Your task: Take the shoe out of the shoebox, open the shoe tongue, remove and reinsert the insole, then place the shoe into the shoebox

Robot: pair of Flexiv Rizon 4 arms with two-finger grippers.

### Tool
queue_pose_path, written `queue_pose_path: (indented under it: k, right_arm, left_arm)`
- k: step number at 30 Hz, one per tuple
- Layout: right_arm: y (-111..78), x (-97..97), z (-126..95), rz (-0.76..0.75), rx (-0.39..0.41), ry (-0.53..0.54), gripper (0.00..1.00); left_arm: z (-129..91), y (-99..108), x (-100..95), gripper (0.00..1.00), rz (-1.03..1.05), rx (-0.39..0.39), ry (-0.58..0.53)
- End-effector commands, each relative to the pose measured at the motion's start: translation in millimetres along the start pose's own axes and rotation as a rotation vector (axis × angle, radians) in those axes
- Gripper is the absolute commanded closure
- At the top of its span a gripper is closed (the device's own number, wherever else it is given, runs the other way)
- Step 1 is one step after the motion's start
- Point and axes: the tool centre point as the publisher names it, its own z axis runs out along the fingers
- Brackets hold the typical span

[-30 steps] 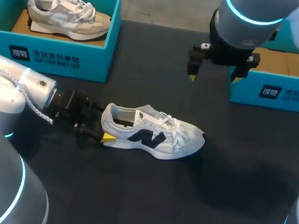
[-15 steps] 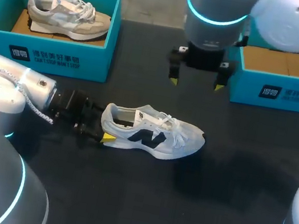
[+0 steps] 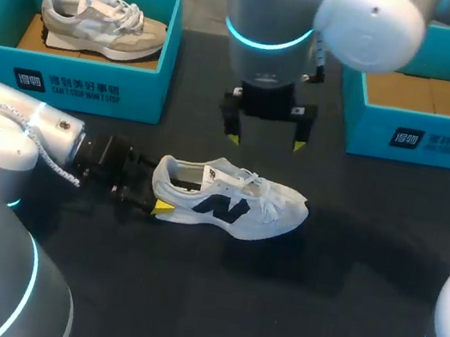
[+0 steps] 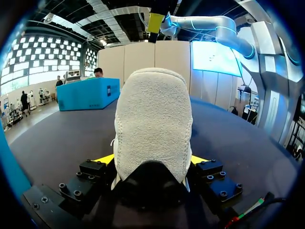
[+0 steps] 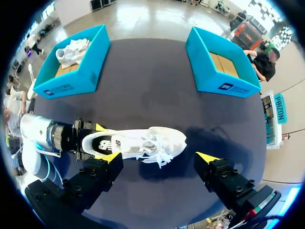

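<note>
White shoe lies on its sole on the dark table, toe toward my right side, outside both boxes. Left gripper is at the heel, low along the table. In the left wrist view its yellow tips sit on either side of the heel, clamped on it as far as I can tell, since the contact is partly hidden by the heel padding. Right gripper hangs above the shoe's far side, fingers spread wide and holding nothing. Right shoebox is at the far right, with its cardboard floor showing. Left shoebox is at the far left and holds a beige shoe.
</note>
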Motion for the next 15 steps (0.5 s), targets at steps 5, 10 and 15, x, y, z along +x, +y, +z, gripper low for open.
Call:
queue_pose_path:
  k: [5, 10, 15]
  right_arm:
    - [-3.7, 21.1, 24, -0.03, 0.048, -0.095, 0.0]
    - [-10.1, 32.1, 33, -0.049, 0.076, -0.093, 0.0]
    - [-14.0, 41.7, 40, -0.065, 0.08, -0.106, 0.0]
  left_arm:
    - [0, 4, -0.4, 1.0, 0.0, 0.0, 0.001]
    - [0, 4, -0.4, 1.0, 0.0, 0.0, 0.001]
    - [0, 4, -0.4, 1.0, 0.0, 0.0, 0.001]
